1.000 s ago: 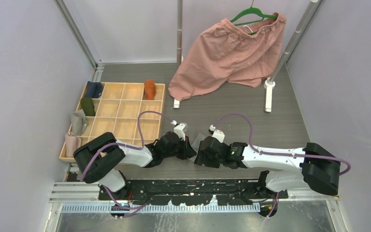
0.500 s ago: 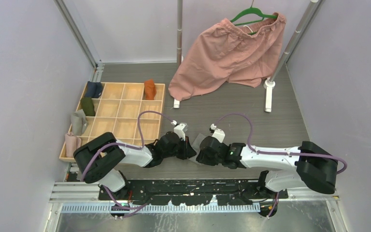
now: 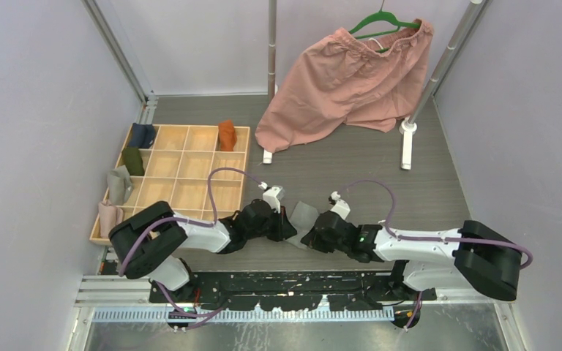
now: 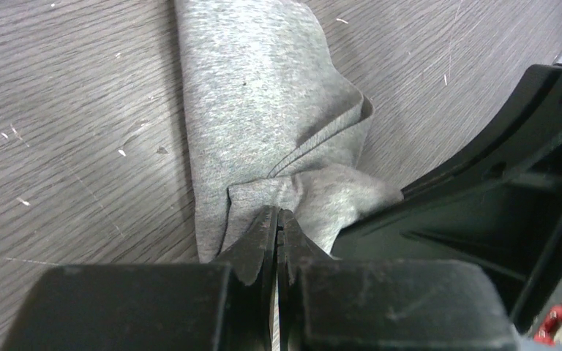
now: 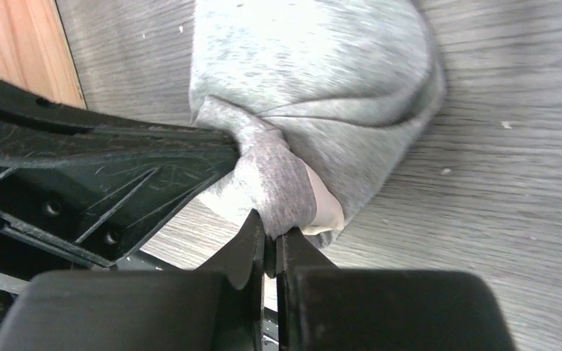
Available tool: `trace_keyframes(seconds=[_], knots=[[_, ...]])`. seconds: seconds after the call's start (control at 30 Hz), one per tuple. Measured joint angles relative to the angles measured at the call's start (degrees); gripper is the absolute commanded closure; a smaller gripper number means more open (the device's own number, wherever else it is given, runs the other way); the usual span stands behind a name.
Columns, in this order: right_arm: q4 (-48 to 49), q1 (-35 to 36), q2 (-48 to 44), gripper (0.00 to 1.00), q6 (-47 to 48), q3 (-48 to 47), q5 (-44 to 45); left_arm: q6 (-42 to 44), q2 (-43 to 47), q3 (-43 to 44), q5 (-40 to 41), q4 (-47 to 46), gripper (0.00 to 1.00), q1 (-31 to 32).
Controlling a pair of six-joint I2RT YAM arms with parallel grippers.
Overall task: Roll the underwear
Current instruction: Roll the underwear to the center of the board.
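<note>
Tray (image 3: pixel 190 167) L of grey underwear (image 3: pixel 304 215)

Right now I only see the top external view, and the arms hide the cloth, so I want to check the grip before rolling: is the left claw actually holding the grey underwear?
Observer: Yes. The left wrist view shows the left claw shut on a bunched fold of the grey underwear.
Operator: And the right claw?
Observer: In the right wrist view the right claw is shut on a twisted grey edge, with cream trim showing just beside the pinch.
Operator: Is the rest of the cloth lifted?
Observer: It doesn't look lifted. Beyond the left pinch, the cloth appears to lie spread on the table.
</note>
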State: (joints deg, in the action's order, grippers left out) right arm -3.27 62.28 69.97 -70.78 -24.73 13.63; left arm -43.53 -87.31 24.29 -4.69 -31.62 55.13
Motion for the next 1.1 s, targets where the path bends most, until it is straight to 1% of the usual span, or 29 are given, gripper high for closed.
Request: trace_keyframes(seconds=[0.13,0.27,0.4,0.6,0.77,0.87,1.0,1.1], knots=[[3.0,-2.5,-4.0,0.99,-3.3,4.8,-1.6,0.0,1.5,0.0,1.1,2.0,0.99,0.3],[6.3,-5.0,-5.2,0.99,-5.0,7.5,-4.5,0.1,2.5,0.0,1.7,3.1,0.99,0.3],[9.7,-7.3,-3.6,0.98,-5.3,8.3,-7.6,0.6,4.4,0.0,1.5,3.3,0.99,0.3],[14.3,-8.7,0.8,0.97,-3.6,7.3,-10.9,2.8,8.3,0.0,-0.4,3.1,0.99,0.3],[14.6,-9.2,1.4,0.95,-1.6,6.9,-12.1,5.0,6.9,0.4,-1.9,2.9,0.99,0.3],[14.6,-9.2,1.4,0.9,-0.9,6.9,-12.2,5.3,2.9,0.8,-2.2,2.2,0.99,0.3],[13.9,-9.3,1.3,0.76,0.0,6.6,-12.3,5.0,-0.8,1.0,-2.2,-1.3,0.99,0.3],[12.4,-9.3,1.1,0.7,0.8,6.0,-12.5,4.8,-2.4,1.0,-2.2,-3.5,0.99,0.3]])
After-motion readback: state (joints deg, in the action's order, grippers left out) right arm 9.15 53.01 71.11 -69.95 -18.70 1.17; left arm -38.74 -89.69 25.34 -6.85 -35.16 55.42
